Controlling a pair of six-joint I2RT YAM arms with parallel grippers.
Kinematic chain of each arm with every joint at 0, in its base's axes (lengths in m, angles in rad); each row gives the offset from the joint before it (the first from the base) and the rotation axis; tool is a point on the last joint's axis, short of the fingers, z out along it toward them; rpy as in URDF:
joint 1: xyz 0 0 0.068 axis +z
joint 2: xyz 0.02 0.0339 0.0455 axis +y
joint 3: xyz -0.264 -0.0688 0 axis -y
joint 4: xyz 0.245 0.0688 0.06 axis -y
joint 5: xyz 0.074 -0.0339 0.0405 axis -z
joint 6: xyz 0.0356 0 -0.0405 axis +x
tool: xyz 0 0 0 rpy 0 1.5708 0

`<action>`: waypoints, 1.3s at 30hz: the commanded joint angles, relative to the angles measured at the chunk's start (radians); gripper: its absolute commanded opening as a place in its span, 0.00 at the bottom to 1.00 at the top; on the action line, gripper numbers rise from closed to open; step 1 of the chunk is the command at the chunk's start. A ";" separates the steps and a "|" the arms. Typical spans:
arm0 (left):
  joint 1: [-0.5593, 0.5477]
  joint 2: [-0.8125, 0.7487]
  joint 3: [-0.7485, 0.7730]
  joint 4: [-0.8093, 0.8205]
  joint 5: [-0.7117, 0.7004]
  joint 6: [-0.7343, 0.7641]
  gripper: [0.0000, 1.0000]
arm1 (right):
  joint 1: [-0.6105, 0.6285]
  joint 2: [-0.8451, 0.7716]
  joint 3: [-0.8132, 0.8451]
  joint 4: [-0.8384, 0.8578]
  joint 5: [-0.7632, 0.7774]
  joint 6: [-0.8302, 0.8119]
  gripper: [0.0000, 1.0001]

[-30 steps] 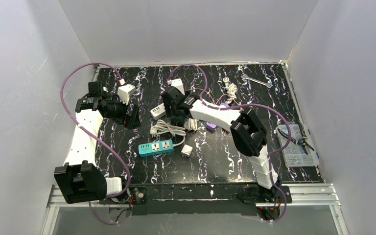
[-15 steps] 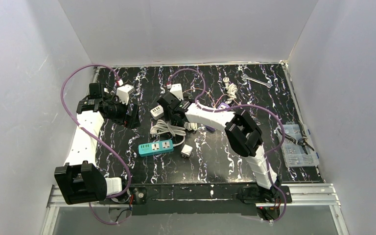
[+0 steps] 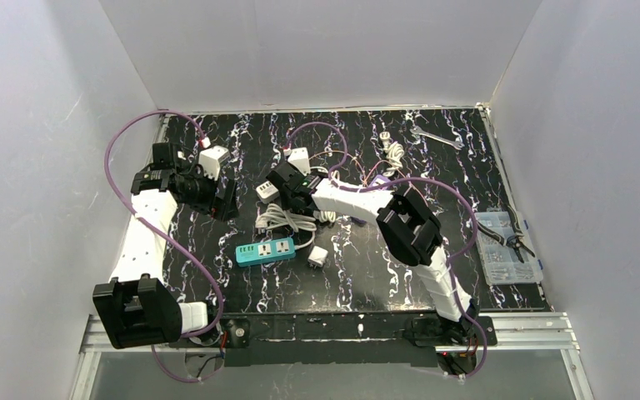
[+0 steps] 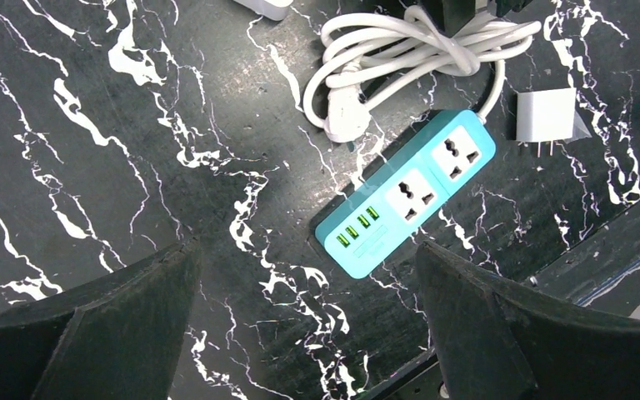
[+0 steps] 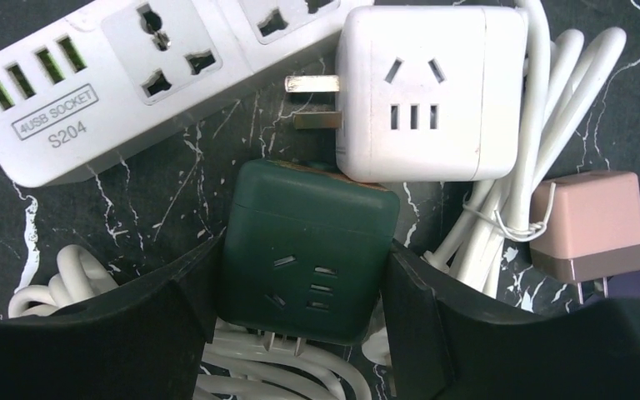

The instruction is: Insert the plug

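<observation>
From above, the right pincer (image 3: 289, 197) reaches down into a clutter of sockets and cords at mid-table, while the left pincer (image 3: 223, 205) hangs well apart from it, off to its left. The teal strip (image 3: 264, 250) lies on the near side of both, with nothing plugged into it, so the insertion itself looks wholly undone. In the left wrist view, that pincer stands wide open and holds nothing. The teal strip lies flat below and slightly ahead of its fingers, both big sockets bare. A knotted white cord (image 4: 408, 46) lies beyond it, and a small white plug (image 4: 547, 117) is off to the right. In the right wrist view, the pincer has come in around a green cube (image 5: 304, 250), and the pads seem to touch both its flanks. How firm the hold is cannot be told, and the cube is not lifted. I take this cube for the plug: dark green, squarish with rounded corners, socket slots on its upper face, its prongs showing at its near edge. Just ahead of the fingers, touching the cube's far edge, sits a white cube (image 5: 429, 92) with its two prongs pointing left. A white strip (image 5: 133, 75) lies ahead and to the left, and a pink adapter (image 5: 587, 225) lies to the right. What remains, by my reading, is securing the grip, lifting, carrying the cube to a socket and pushing it home.
</observation>
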 commanded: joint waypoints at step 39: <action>-0.005 -0.232 0.173 -0.590 0.725 0.676 0.98 | -0.014 -0.910 -0.632 0.750 -1.136 -0.166 0.29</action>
